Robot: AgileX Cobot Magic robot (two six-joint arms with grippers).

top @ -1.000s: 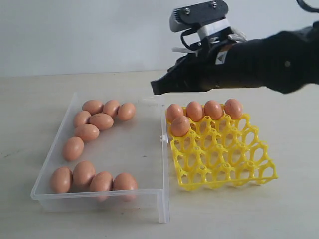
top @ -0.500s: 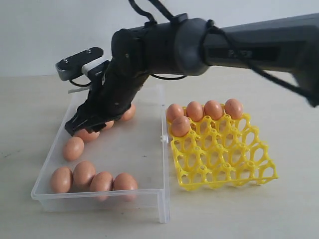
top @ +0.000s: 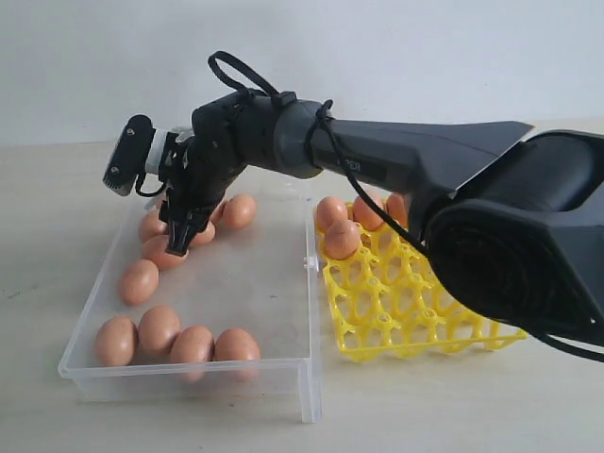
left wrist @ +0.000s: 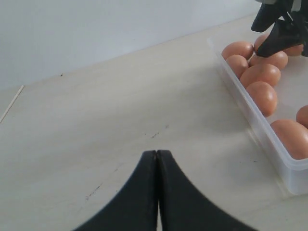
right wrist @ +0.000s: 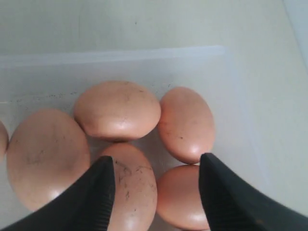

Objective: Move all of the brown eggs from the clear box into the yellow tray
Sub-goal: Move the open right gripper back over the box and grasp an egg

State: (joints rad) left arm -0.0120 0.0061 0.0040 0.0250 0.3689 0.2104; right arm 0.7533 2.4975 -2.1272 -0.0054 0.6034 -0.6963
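Observation:
The clear box holds brown eggs in a back-left cluster and a front row. To its right, the yellow tray carries eggs along its far edge; the arm hides part of that row. My right gripper reaches across into the back cluster, pointing down. In the right wrist view it stands open just above two eggs lying side by side, gripping neither. My left gripper is shut and empty over bare table beside the box.
The right arm's dark body stretches over the tray's back edge and the box's far wall. A small clasp sticks out of the box wall facing the tray. Eggs line the box wall nearest the left gripper.
The right arm has swung from above the tray leftward and down into the box's back egg cluster. Its jaws have gone from shut to open.

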